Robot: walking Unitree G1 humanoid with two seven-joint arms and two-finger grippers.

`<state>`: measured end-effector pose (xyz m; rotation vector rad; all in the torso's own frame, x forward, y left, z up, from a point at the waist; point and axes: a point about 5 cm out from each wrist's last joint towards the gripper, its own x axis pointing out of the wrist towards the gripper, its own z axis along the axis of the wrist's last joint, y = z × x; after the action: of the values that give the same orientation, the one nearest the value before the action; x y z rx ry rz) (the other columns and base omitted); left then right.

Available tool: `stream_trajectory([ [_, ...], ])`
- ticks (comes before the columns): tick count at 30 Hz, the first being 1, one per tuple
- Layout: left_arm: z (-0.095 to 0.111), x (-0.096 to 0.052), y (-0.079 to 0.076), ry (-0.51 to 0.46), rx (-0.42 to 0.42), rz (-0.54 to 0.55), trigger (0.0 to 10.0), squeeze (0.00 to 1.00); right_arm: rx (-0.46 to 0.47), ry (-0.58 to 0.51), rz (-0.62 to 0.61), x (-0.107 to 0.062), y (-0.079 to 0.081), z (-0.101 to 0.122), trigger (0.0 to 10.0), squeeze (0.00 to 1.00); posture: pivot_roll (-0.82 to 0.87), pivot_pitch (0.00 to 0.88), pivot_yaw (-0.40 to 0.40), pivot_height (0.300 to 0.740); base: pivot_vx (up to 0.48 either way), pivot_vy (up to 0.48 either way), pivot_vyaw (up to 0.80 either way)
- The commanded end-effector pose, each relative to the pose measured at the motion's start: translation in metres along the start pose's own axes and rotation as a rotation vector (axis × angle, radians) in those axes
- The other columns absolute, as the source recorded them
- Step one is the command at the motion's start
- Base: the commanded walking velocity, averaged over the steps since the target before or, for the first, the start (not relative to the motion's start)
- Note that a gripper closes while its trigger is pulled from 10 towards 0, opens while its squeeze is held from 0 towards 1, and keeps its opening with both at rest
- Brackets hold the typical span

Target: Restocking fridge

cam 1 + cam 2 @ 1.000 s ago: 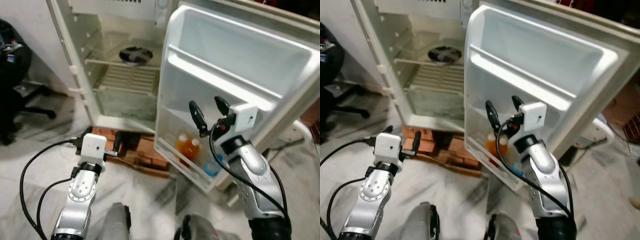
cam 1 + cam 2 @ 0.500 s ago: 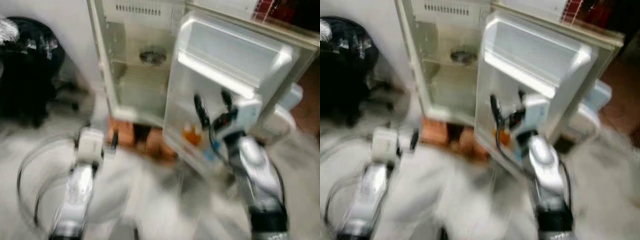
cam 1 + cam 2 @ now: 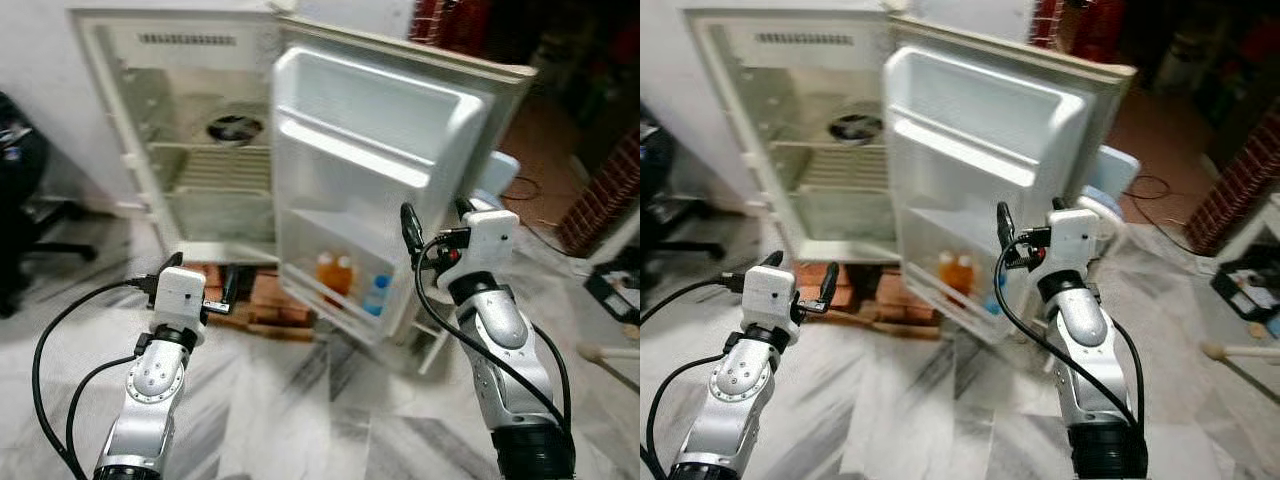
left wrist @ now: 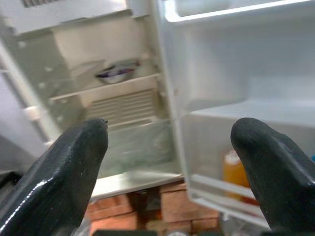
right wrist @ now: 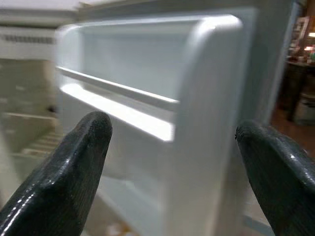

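Left eye view shows the right gripper (image 3: 437, 225) held up in front of the robot, near the outer edge of the fridge door (image 3: 385, 130). Its two black fingers are spread apart and hold nothing. The silver right arm bends up from the bottom of the picture to reach that spot. The left gripper (image 3: 198, 282) is lower down, out in front of the left arm, pointing at the fridge (image 3: 170, 120). Its two fingers are also spread wide with nothing between them, as the left wrist view shows.

The door stands wide open. It has two shelves. The lower door shelf (image 3: 335, 300) holds three bottles in a row: two orange bottles (image 3: 334, 275) side by side, and one blue bottle (image 3: 374, 296) next to them, closer to the right gripper.

Inside the fridge, one dark bowl (image 3: 234, 127) sits on the upper shelf (image 3: 212, 165).

The fridge stands on a few red bricks (image 3: 262, 295). One black chair (image 3: 25, 215) is off to the left. The floor (image 3: 300, 400) is grey and white marble.
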<state>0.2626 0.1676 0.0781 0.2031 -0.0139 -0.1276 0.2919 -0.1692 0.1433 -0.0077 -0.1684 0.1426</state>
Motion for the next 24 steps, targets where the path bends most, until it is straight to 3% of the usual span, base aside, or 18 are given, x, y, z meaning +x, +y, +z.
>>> stream_trajectory([
  [1,-0.0010,-0.0016,0.0067,0.005,0.009,0.014,10.0,0.00,0.000,-0.001,0.019,0.0017,0.0049,-0.0010,10.0,0.00,0.03,0.000,-0.022,0.740,0.349,-0.326,0.00],
  [11,-0.0004,-0.0011,0.0060,0.001,0.004,0.020,10.0,0.00,0.023,-0.018,0.025,0.0019,0.0042,0.0000,10.0,0.00,0.03,0.000,-0.020,0.740,0.301,-0.368,0.00],
  [13,-0.0009,-0.0013,0.0057,0.006,-0.031,0.038,10.0,0.00,0.049,-0.032,0.025,0.0013,0.0026,0.0009,10.0,0.00,0.03,0.000,-0.021,0.740,0.000,0.000,0.00],
  [22,-0.0010,-0.0037,0.0018,0.004,-0.001,0.026,10.0,0.00,0.091,-0.037,0.100,-0.0016,0.0043,0.0003,10.0,0.00,0.03,0.000,-0.020,0.740,0.000,0.000,0.00],
  [24,-0.0010,-0.0044,-0.0006,0.004,-0.003,0.020,10.0,0.00,0.087,-0.041,0.103,-0.0009,0.0022,0.0003,10.0,0.00,0.03,0.000,-0.021,0.740,0.000,-0.283,0.73],
])
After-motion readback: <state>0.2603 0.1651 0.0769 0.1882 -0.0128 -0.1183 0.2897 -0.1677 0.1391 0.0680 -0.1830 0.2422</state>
